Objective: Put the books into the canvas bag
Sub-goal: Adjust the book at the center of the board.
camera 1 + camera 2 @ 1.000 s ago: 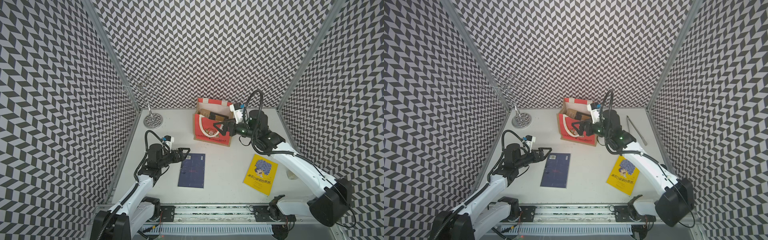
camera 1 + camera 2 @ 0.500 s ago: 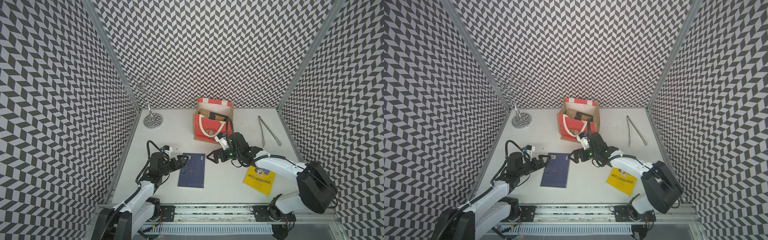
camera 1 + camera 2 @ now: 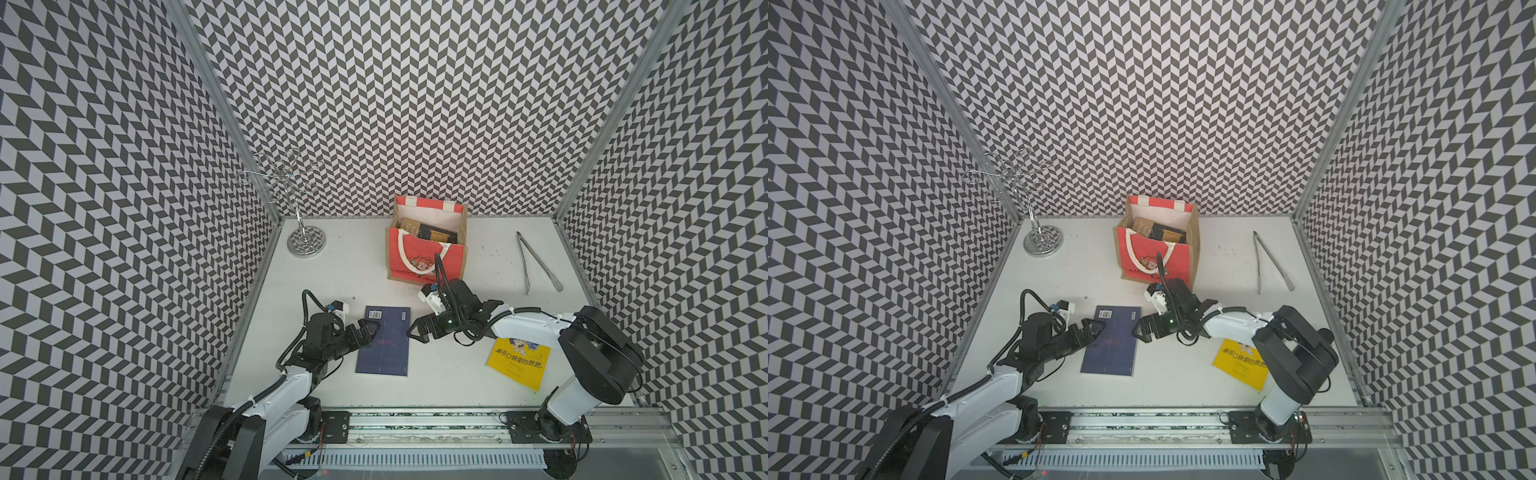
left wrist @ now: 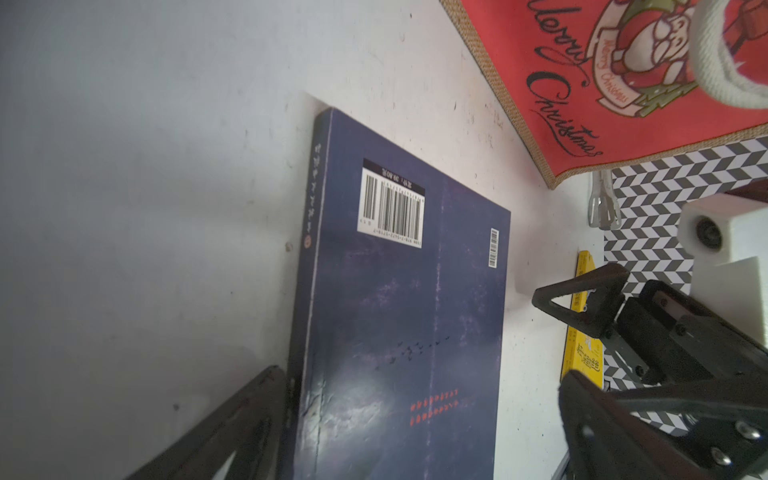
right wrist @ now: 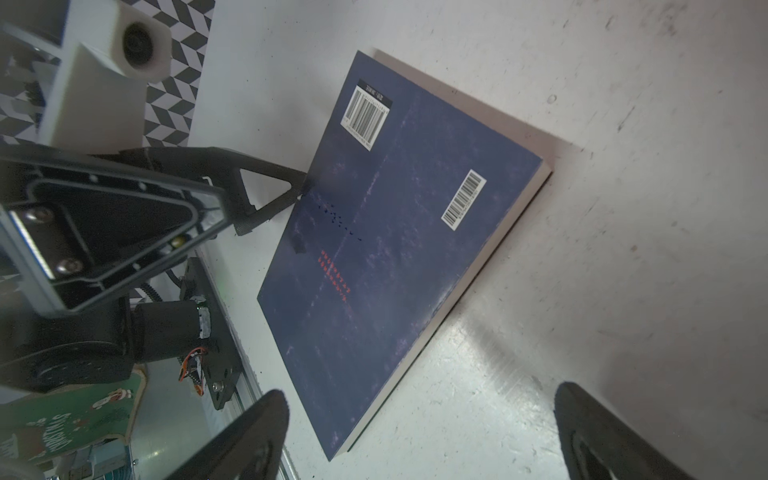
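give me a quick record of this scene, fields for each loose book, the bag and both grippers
navy blue paperback book: flat on the white table, barcode side up, between the two grippers
bright yellow paperback book: flat on the table, apart from both grippers
red and jute canvas bag: upright near the back wall, open, with books inside
left gripper: open, at the navy book's spine edge, holding nothing
right gripper: open, beside the opposite edge, holding nothing
metal tongs: lying on the table

books (image 3: 432,233) in bag (image 3: 453,262): only tops show, count unclear | yellow book (image 3: 517,365): far edge under right arm (image 3: 528,328) | navy book (image 4: 395,332): one end cut off, spine print blurred
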{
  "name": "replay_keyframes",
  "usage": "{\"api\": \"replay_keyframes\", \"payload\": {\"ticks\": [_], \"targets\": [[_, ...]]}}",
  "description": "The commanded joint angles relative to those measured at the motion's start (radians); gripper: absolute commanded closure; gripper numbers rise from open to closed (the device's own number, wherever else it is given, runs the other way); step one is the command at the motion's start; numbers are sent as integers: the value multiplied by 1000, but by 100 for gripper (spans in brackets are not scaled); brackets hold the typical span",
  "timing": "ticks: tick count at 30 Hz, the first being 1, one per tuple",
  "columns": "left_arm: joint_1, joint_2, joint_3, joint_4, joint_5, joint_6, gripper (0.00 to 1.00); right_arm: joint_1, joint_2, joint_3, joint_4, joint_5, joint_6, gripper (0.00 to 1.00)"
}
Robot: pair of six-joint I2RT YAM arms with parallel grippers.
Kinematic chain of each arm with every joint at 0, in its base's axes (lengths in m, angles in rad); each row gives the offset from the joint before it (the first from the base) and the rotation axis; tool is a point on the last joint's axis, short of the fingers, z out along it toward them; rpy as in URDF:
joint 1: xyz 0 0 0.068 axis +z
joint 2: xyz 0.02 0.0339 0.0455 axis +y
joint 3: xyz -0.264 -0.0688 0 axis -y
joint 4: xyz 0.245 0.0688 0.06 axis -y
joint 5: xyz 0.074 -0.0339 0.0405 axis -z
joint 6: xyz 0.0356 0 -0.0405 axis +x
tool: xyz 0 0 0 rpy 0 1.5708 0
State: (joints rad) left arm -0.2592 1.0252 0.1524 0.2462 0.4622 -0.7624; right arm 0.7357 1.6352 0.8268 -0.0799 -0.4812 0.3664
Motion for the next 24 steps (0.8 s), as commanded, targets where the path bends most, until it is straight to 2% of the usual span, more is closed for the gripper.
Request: {"api": "replay_keyframes", "payload": {"ticks": [1, 6, 10, 12, 15, 19, 24], "targets": [[-21, 58, 12, 75, -10, -17, 0, 7, -15, -18, 42, 22, 4, 1], [-73, 174, 54, 158, 9, -6, 0, 6, -43, -47, 36, 53, 7, 1], [-127, 298, 136, 181, 25, 41, 1, -5, -113, -105, 59, 137, 31, 1], [-154, 368, 181, 204, 66, 73, 0, -29, -145, -134, 65, 177, 40, 1], [-186, 448, 243, 224, 122, 97, 0, -93, -158, -161, 76, 165, 18, 1], [-182, 385, 197, 287, 92, 71, 0, -155, -159, -173, 92, 147, -43, 1], [-155, 179, 164, 87, -61, 106, 1, -161, -155, -163, 153, 132, -120, 1]]}}
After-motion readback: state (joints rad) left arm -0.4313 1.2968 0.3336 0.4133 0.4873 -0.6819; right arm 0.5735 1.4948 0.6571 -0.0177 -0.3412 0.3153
